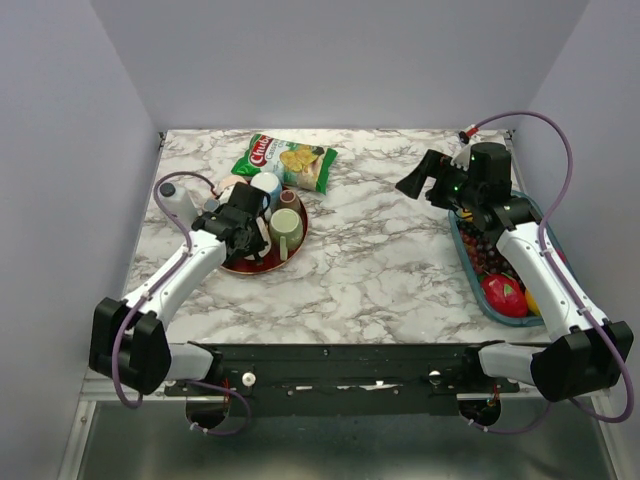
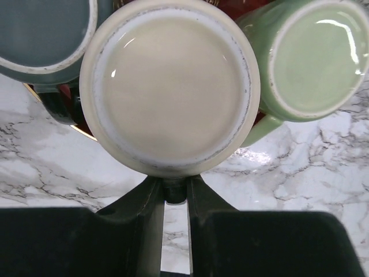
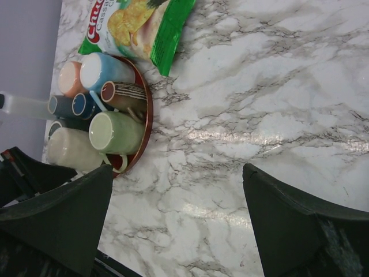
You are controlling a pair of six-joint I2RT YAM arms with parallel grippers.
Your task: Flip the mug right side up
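A cream mug (image 2: pixel 170 86) is held upside down above the round red tray (image 1: pixel 262 268), its base facing the left wrist camera. My left gripper (image 2: pixel 174 193) is at the mug's near side with its fingers nearly together, pinching a small dark part under the rim that looks like the handle. In the top view the left gripper (image 1: pixel 255 228) covers most of that mug. The cream mug (image 3: pixel 72 149) also shows in the right wrist view. My right gripper (image 1: pixel 418 180) is open and empty, held above the table at the right.
A green mug (image 1: pixel 285 226), a blue mug (image 1: pixel 266 185) and other cups share the red tray. A green chips bag (image 1: pixel 285 160) lies behind it. A white bottle (image 1: pixel 175 198) stands left of it. A teal tray of fruit (image 1: pixel 500 275) sits at the right edge.
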